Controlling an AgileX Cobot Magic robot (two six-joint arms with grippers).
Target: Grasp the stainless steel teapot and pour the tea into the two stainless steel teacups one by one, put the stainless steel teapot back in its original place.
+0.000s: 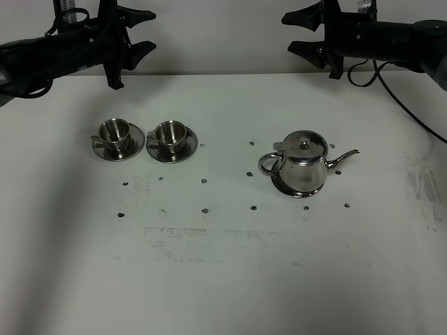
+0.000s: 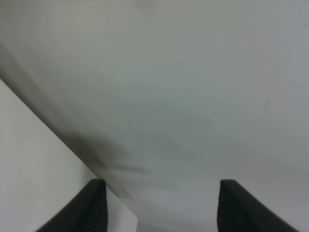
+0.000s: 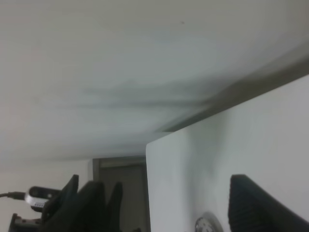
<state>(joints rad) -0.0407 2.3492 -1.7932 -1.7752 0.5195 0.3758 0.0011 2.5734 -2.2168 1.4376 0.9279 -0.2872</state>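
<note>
Steel this polished is what is worrying me: the stainless steel teapot (image 1: 302, 167) is offering only a thin loop handle (image 1: 267, 165) and a rounded belly, so a pinch taken off-centre is likely going to slip or let the pot swing. Any tea inside, which I am not seeing under the closed lid (image 1: 305, 144), would then be spilling onto the table (image 1: 230, 279). Its spout (image 1: 347, 153) is pointing away from the two stainless steel teacups (image 1: 114, 131), which are sitting just beside each other on their small saucers (image 1: 137, 147), so a careless pour could be splashing or knocking the neighbour. The pot is resting upright on its wide saucer (image 1: 279, 187), well apart from both pincers. The right gripper (image 1: 291, 33) is hanging raised beyond it at the table's far edge, the left gripper (image 1: 143, 31) is hovering beyond the cups, and both are standing wide open, holding nothing.
</note>
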